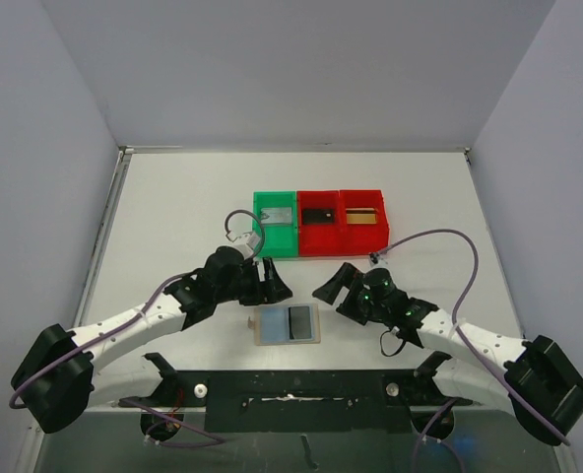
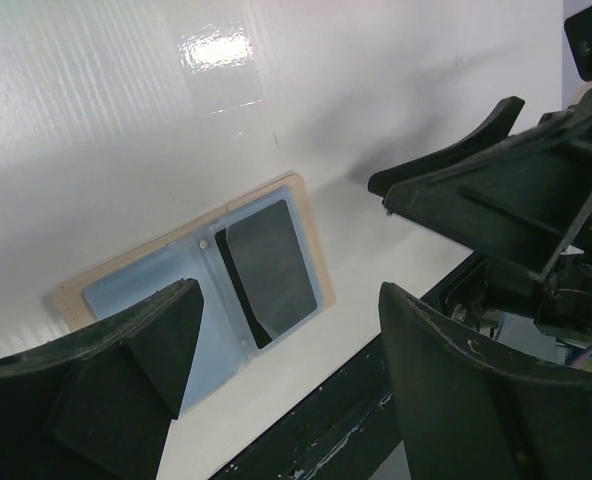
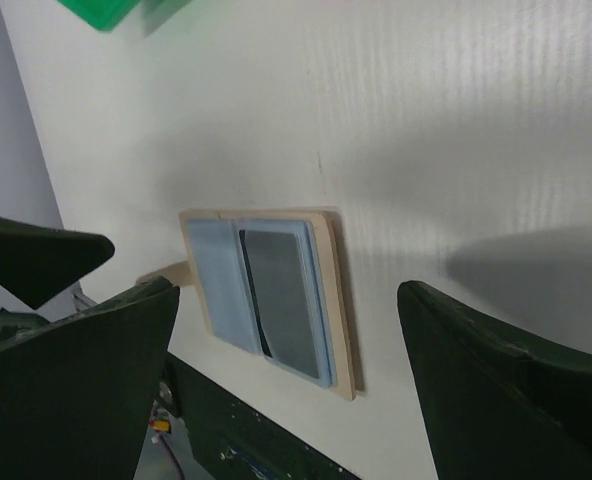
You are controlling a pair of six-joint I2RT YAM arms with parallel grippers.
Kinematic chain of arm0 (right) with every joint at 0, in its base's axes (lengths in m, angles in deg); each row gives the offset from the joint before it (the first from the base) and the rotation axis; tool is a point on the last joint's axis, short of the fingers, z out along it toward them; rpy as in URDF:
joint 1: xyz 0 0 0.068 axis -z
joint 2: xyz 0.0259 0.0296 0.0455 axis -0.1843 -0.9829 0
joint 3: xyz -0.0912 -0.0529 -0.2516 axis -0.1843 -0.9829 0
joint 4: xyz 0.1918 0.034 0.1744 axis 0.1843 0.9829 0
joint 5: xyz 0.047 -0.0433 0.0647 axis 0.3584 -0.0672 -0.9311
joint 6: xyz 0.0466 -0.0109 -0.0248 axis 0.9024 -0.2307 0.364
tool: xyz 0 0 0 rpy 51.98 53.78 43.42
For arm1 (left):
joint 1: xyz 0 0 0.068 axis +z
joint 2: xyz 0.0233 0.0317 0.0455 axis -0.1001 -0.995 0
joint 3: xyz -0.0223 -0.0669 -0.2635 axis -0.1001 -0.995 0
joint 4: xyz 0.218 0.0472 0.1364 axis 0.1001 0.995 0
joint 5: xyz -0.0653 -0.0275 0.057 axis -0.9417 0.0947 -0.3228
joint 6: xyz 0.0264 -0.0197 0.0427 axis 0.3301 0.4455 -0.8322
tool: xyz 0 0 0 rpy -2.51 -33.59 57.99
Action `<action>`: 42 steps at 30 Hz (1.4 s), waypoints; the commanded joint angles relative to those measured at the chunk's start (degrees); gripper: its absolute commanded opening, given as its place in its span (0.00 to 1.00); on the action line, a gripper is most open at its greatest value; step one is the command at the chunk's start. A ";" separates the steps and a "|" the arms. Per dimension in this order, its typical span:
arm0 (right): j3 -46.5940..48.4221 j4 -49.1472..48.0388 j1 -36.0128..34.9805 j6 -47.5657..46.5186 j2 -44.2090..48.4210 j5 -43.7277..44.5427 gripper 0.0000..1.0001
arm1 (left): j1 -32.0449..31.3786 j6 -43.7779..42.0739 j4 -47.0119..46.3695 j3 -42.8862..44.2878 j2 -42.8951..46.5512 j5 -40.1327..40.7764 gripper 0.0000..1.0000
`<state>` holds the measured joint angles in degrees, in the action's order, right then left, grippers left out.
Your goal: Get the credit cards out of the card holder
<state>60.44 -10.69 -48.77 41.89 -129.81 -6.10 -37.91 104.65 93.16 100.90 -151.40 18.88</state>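
I'm hovering released left hand (image 1: 277,281) and right hand (image 1: 333,284) flanking the card holder (image 1: 272,325), lying open to bare its dark card (image 1: 298,322).

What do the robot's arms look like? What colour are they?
Two thin arms, the left arm and right arm, have white middle pieces and chunky black joints. A purple cable loops along each. Each ends in a black tool, left tool and right tool, with two wedge-shaped fingers.
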 commanded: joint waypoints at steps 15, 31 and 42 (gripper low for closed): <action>10.42 -6.47 -10.24 -5.03 -16.71 -6.14 0.42 | -1.25 9.99 -2.42 -1.94 -4.05 1.52 0.54; 9.89 -0.43 -8.77 -2.04 -19.05 -4.14 0.24 | -3.41 9.86 -4.72 1.00 -13.12 -2.31 0.40; 12.21 2.40 -8.59 -4.21 -21.68 -5.59 0.18 | -4.41 13.54 -9.48 -2.25 -16.67 -1.41 0.29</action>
<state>69.94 -8.92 -57.52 38.94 -149.16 -11.08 -41.91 116.19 88.53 99.15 -167.42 17.31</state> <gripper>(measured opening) 0.193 0.299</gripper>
